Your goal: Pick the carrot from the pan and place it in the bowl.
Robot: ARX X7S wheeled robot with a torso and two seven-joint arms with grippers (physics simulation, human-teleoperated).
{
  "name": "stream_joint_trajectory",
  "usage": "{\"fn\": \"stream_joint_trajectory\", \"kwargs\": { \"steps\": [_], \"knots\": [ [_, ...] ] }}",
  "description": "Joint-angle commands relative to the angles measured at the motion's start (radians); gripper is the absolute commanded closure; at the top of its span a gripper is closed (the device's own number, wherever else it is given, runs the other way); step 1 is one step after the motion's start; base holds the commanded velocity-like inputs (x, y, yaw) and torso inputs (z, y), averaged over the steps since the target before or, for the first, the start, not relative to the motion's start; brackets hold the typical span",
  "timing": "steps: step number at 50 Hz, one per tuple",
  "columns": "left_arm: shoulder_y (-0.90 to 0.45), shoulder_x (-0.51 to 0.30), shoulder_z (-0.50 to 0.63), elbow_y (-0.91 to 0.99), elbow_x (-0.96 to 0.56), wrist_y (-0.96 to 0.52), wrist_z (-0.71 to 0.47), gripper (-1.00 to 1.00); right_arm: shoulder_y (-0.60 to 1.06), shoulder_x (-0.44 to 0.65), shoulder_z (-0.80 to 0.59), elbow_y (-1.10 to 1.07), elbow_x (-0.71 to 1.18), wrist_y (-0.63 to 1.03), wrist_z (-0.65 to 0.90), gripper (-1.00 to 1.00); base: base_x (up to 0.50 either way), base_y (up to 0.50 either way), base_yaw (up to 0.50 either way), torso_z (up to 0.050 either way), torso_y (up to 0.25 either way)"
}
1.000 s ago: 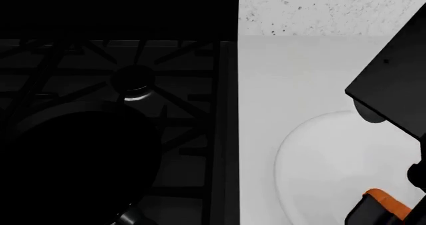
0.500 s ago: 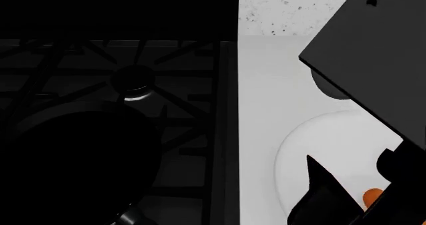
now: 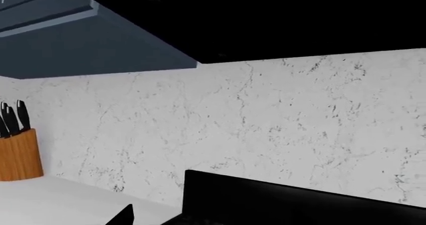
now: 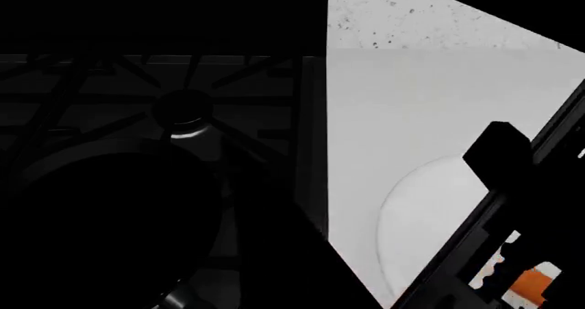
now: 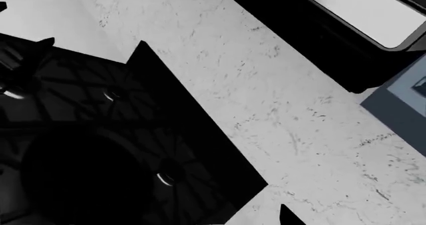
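The white bowl (image 4: pixel 428 216) sits on the counter to the right of the stove. The orange carrot (image 4: pixel 528 283) shows low within the bowl's outline, at the head view's lower right. My right arm (image 4: pixel 498 159) crosses the bowl diagonally and partly covers the carrot; I cannot tell whether they touch. The black pan (image 4: pixel 92 227) rests on the stove at lower left and is also in the right wrist view, pan (image 5: pixel 87 180). Of each gripper only one dark fingertip shows, the right fingertip (image 5: pixel 288 218) and the left fingertip (image 3: pixel 125 216). No carrot appears in either wrist view.
Black stove grates (image 4: pixel 183 110) fill the head view's left half. White counter (image 4: pixel 402 103) runs back to a speckled stone wall (image 4: pixel 402 14). A wooden knife block (image 3: pixel 19 155) stands by the wall under a blue cabinet (image 3: pixel 80 40).
My right arm has swung from the upper right to lie as a long diagonal over the bowl. The carrot stays at about the same spot at lower right.
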Motion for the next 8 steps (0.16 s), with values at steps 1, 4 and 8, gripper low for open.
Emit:
{"fn": "stream_joint_trajectory", "kwargs": {
  "steps": [1,4,8],
  "knots": [
    [-0.017,0.003,0.032,-0.009,0.012,-0.004,-0.003,-1.0,-0.273,-0.087,0.261,-0.155,-0.176,-0.159,-0.012,-1.0,0.0,0.0,0.0,0.0,0.0],
    [-0.017,0.007,0.039,-0.022,0.02,0.0,0.0,-1.0,-0.377,-0.128,0.33,-0.214,-0.237,-0.215,-0.004,-1.0,0.0,0.0,0.0,0.0,0.0],
    [-0.027,0.012,0.059,-0.032,0.027,0.0,0.003,-1.0,-0.533,-0.193,0.426,-0.282,-0.326,-0.29,0.005,-1.0,0.0,0.0,0.0,0.0,0.0]
  ]
}}
